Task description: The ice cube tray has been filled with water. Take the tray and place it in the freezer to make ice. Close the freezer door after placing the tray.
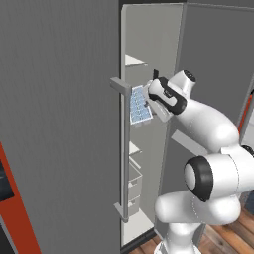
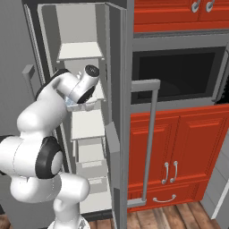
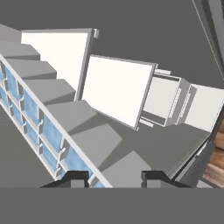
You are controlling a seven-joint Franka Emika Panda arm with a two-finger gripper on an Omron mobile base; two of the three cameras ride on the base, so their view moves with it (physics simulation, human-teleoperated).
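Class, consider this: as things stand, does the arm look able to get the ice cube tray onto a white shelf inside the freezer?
Probably yes. The freezer door stands wide open, and the gripper, shut on the ice cube tray, is already at the opening above a bare white shelf.

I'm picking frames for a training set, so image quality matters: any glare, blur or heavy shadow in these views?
Left base view: flat, even light, ice cube tray sharp at the claw. Right base view: no glare, freezer shelves evenly lit. Hand view: tray cells light blue, no blur.

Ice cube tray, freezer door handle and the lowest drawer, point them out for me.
ice cube tray (image 1: pixel 139 105), left base view, blue cells.
freezer door handle (image 1: pixel 124 149), left base view, mid bar.
lowest drawer (image 2: pixel 95 184), right base view, front face.
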